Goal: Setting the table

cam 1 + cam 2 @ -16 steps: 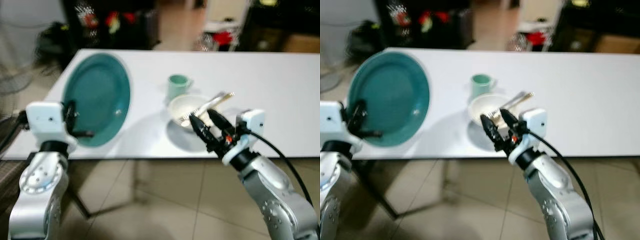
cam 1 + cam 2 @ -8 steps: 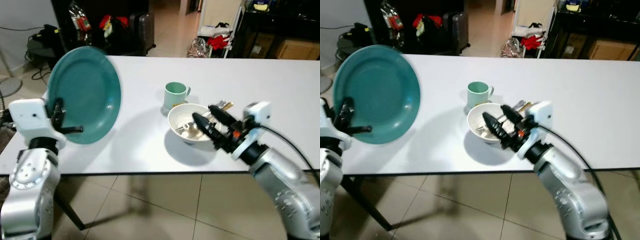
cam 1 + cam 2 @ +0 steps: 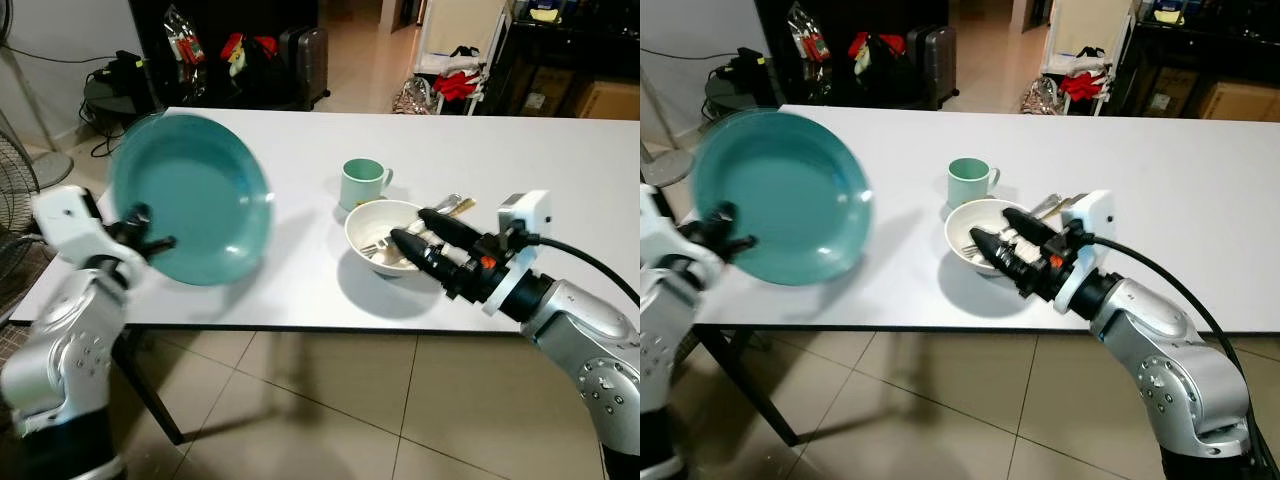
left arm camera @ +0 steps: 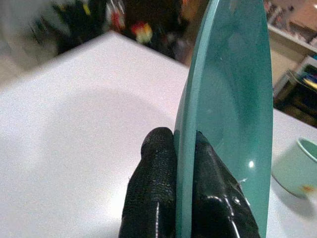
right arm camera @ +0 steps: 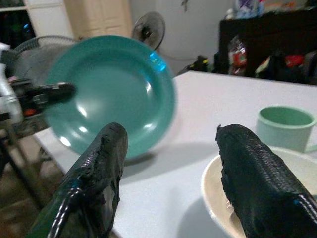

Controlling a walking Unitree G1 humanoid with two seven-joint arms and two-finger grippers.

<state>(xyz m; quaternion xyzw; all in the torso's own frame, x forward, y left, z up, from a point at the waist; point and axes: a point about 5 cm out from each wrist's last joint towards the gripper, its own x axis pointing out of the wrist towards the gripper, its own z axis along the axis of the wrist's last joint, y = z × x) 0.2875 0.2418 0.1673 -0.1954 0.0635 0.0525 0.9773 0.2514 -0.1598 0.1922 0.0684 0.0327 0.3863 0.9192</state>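
— Left gripper [image 4: 174, 198], what is it doing?
— Its 2 black fingers [image 4: 151, 193] are pinched on the rim of the teal plate [image 3: 190, 198], 1 on each face. The plate is tilted up on edge, lifted above the near left part of the white surface [image 3: 560, 150].

— And the right gripper [image 3: 418, 237]?
— Spread wide, holding nothing. It hangs at the near right side of the white bowl [image 3: 382, 222], with its fingertips over the bowl's rim.

— Where is the bowl?
— On the surface, near the front edge, about the middle. A fork [image 3: 372, 247] and a spoon lie inside it, and their handles stick out past the bowl's far right rim.

— Anything else on the surface?
— 1 pale green mug [image 3: 361, 182] stands just beyond the bowl, on its far left side, well apart from the plate.

— Beyond the surface?
— A dark suitcase [image 3: 303, 62] and bags stand on the floor at the far side, a fan [image 3: 20, 165] is at the far left, and tiled floor [image 3: 300, 410] runs under the near edge.
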